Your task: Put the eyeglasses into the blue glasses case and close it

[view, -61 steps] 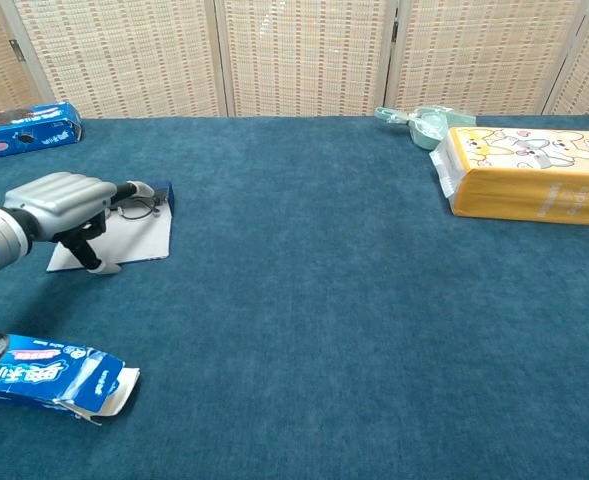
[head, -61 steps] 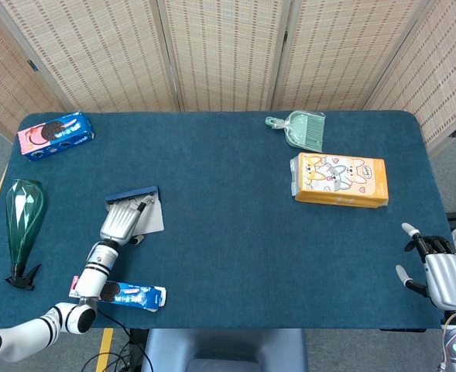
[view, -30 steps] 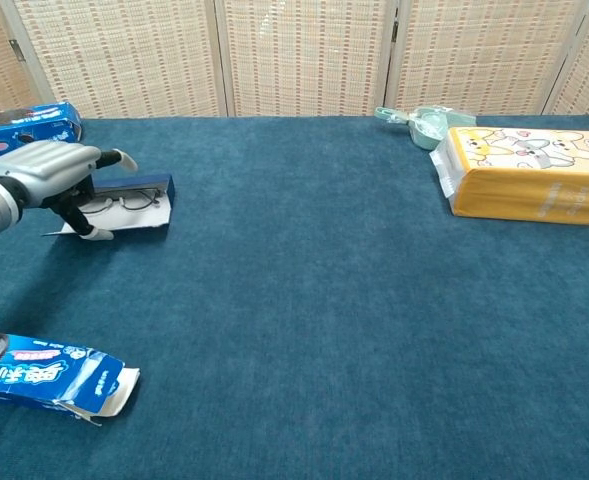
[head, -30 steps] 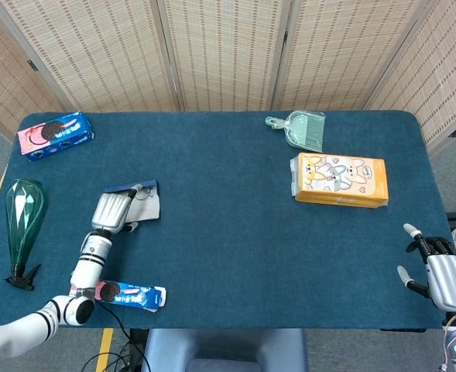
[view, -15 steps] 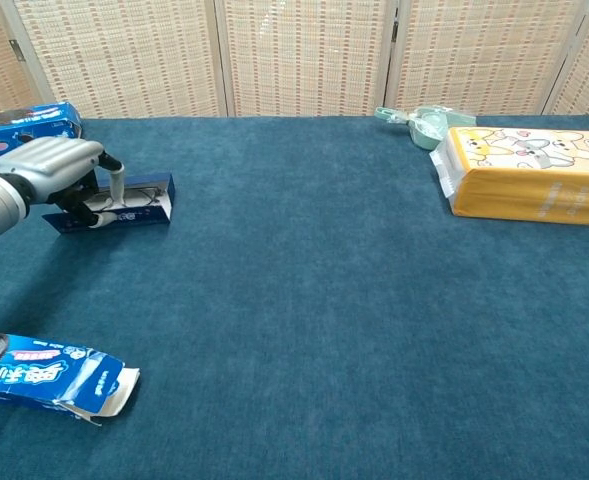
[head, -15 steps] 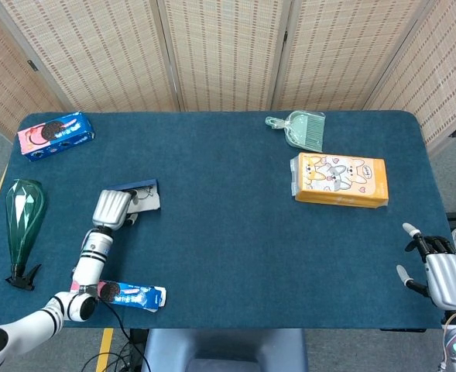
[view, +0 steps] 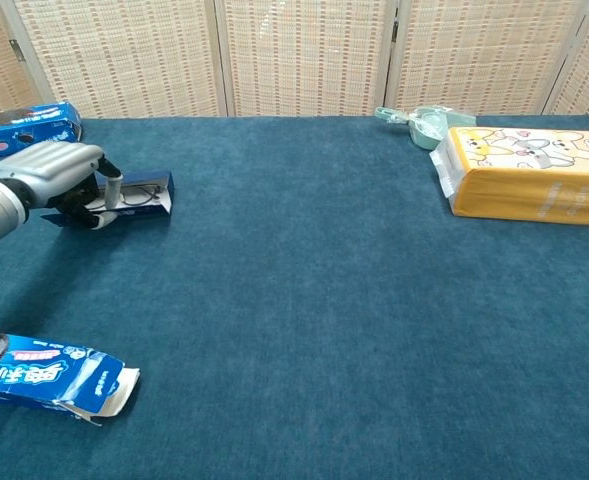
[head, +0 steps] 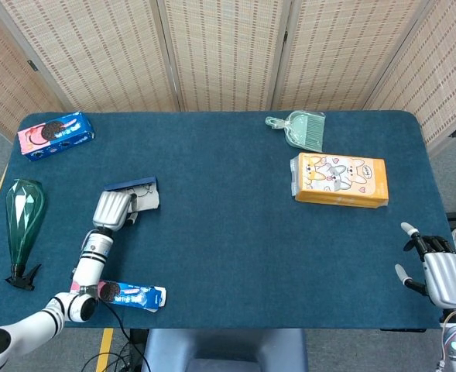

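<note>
At the left of the chest view, the blue glasses case (view: pixel 124 195) is now only partly folded, where its pale lining lay flat two seconds ago. The eyeglasses (view: pixel 139 193) are seen inside. The left hand (view: pixel 59 175) is curled over the lid; it still has to be folded over and closed. The right hand (head: pixel 441 275) is held with fingers spread, idle.

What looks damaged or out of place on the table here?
The blue cookie box at the near left edge has a torn, gaping end flap. The green bottle lies on its side at the far left. Nothing else stands out.
</note>
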Action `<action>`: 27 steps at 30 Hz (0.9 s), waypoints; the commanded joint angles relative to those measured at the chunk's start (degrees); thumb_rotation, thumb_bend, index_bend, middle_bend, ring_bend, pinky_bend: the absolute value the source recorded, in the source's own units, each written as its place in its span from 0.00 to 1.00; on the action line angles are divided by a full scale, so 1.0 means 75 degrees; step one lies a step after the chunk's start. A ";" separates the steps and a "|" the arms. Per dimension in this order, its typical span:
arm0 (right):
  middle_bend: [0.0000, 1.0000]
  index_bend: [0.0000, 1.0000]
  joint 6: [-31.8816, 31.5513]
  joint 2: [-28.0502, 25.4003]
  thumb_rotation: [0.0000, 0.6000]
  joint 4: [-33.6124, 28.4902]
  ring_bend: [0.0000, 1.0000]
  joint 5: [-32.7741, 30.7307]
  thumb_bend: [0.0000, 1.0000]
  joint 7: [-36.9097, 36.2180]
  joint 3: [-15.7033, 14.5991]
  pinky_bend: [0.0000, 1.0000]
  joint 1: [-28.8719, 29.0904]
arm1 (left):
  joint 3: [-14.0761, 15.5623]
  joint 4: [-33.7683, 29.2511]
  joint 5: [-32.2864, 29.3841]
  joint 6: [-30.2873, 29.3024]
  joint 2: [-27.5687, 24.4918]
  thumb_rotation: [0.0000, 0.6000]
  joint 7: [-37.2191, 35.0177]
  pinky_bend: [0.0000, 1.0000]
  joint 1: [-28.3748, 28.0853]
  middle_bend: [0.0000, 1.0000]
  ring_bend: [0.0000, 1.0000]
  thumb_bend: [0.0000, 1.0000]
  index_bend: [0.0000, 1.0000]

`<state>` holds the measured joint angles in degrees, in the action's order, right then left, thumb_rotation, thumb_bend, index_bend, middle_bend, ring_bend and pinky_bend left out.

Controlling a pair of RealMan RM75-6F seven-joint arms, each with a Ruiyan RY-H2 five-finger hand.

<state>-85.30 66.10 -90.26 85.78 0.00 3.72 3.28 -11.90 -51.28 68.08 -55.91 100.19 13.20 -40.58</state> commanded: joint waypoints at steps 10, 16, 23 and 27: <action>0.44 0.12 -0.0040 0.0014 1.00 -0.0063 0.32 0.0150 0.30 0.0032 0.0005 0.23 0.0059 | 0.0444 -0.2911 0.0125 -0.0059 -0.1886 1.00 0.0431 1.00 0.0561 1.00 0.98 0.50 0.66; 0.44 0.12 -0.0059 0.0030 1.00 -0.0064 0.32 0.0221 0.30 0.0000 -0.0002 0.23 0.0086 | 0.0392 -0.4245 -0.0352 0.0096 -0.2844 1.00 0.0961 1.00 0.0602 1.00 0.98 0.50 0.66; 0.44 0.12 -0.0091 0.0022 1.00 -0.0016 0.32 0.0213 0.30 -0.0060 -0.0001 0.23 0.0074 | 0.0362 -0.4183 -0.1017 0.0580 -0.2979 1.00 0.1407 1.00 0.0304 1.00 0.98 0.50 0.66; 0.44 0.12 -0.0092 0.0026 1.00 -0.0020 0.32 0.0197 0.30 -0.0059 -0.0015 0.23 0.0060 | 0.0366 -0.3788 -0.1269 0.0787 -0.2743 1.00 0.1649 1.00 0.0072 1.00 0.98 0.50 0.67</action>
<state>-85.99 66.29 -90.41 87.26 -0.43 3.60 3.72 -9.17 -80.80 59.42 -50.72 78.83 24.71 -39.23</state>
